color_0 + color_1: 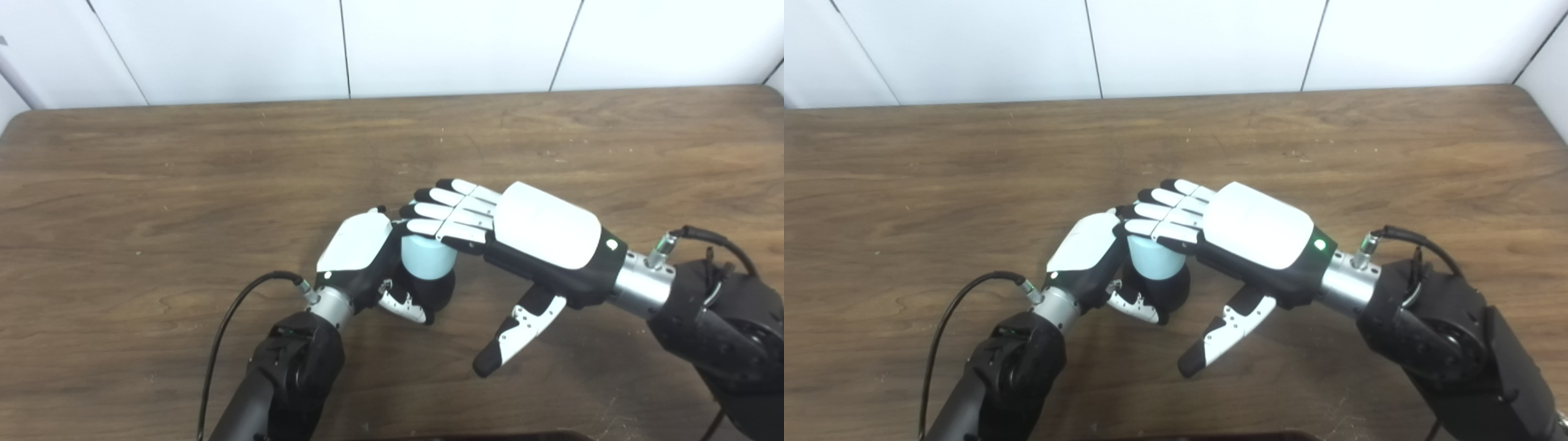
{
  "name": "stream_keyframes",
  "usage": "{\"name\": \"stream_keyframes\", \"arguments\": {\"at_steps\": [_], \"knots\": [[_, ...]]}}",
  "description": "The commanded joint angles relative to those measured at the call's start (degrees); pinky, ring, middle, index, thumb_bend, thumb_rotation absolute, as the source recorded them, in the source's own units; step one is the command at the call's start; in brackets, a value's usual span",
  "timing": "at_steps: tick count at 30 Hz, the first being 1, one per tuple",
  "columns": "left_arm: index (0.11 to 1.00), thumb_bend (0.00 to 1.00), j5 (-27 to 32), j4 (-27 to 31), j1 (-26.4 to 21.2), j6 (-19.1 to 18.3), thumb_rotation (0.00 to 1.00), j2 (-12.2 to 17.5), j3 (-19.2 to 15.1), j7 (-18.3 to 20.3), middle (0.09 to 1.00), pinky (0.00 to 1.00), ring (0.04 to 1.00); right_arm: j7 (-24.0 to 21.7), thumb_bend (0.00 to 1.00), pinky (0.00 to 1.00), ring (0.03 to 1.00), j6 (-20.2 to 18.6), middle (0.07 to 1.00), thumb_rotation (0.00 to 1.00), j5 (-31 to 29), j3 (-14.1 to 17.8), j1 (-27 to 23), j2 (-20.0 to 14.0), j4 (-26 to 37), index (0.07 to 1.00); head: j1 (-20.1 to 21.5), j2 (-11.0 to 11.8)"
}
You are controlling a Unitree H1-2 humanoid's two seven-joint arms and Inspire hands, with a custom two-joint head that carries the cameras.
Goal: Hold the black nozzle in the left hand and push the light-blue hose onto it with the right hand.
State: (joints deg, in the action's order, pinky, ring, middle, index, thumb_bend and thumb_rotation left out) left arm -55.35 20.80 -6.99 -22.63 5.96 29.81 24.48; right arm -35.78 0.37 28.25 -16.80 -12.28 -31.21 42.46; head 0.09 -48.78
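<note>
- Near the middle of the brown wooden tabletop [153, 184], both hands meet over one small assembly.
- Left hand [361, 257] is clamped around a dark rounded piece, the black nozzle [442, 289]; only its lower right bulge shows beneath the thumb and palm, and the rest is hidden inside the grip.
- Light-blue hose [427, 257] shows as a short pale cylinder standing upright directly on top of the black nozzle, touching it. Whether it is seated over the nozzle or merely resting against it cannot be told.
- Right hand [520, 236] lies palm down with its fingers [444, 211] stretched flat across the top of the hose, pressing on its upper end. The fingers are extended and close side by side; the thumb points down and away toward the tabletop, touching nothing. It wraps nothing.
- Top face of the hose is hidden under those fingers, so its opening cannot be seen.
- Both forearms are cut off by the bottom edge, and a black cable [226, 324] loops from the left wrist.
</note>
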Motion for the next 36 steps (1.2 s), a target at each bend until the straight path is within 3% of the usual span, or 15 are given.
{"name": "stream_keyframes", "arguments": {"at_steps": [1,6,11,14,33,36], "knots": [[0.453,0.52,1.6,-1.6,0.9,-0.9,0.00,-0.6,0.9,3.3,0.537,1.00,0.700,0.3,0.67,0.98,0.961,1.2,0.945,1.00,-1.4,1.5,-1.4,-0.4,1.6,0.920,0.0,-0.1],[0.466,0.52,1.8,-1.5,1.1,-0.8,0.00,-0.4,0.8,3.3,0.519,1.00,0.673,3.2,0.63,0.99,0.987,2.7,0.972,1.00,-1.3,4.5,-3.2,2.0,2.0,0.937,0.3,0.0],[0.470,0.52,1.0,-2.1,0.8,0.0,0.00,-0.2,1.2,2.8,0.494,1.00,0.673,7.3,0.62,0.96,0.986,7.8,0.974,0.98,1.0,7.0,-3.9,4.5,-0.2,0.927,0.3,0.0],[0.450,0.51,0.5,-1.9,0.7,-0.2,0.00,-0.3,1.2,3.0,0.543,1.00,0.675,7.0,0.60,0.94,0.974,8.0,0.960,0.96,1.3,7.9,-4.2,4.7,-0.3,0.917,0.2,0.0],[0.480,0.52,1.6,-2.4,0.5,0.5,0.00,-0.3,-0.1,1.8,0.504,1.00,0.675,2.8,0.55,0.92,0.955,1.7,0.940,0.91,1.0,9.7,-3.6,4.3,-1.4,0.908,0.1,0.4],[0.483,0.52,1.5,-2.7,0.3,1.4,0.00,-0.3,-0.3,0.9,0.509,0.95,0.680,2.7,0.55,0.91,0.956,0.8,0.940,0.90,1.1,9.6,-2.8,4.3,-1.5,0.909,0.1,0.4]]}}
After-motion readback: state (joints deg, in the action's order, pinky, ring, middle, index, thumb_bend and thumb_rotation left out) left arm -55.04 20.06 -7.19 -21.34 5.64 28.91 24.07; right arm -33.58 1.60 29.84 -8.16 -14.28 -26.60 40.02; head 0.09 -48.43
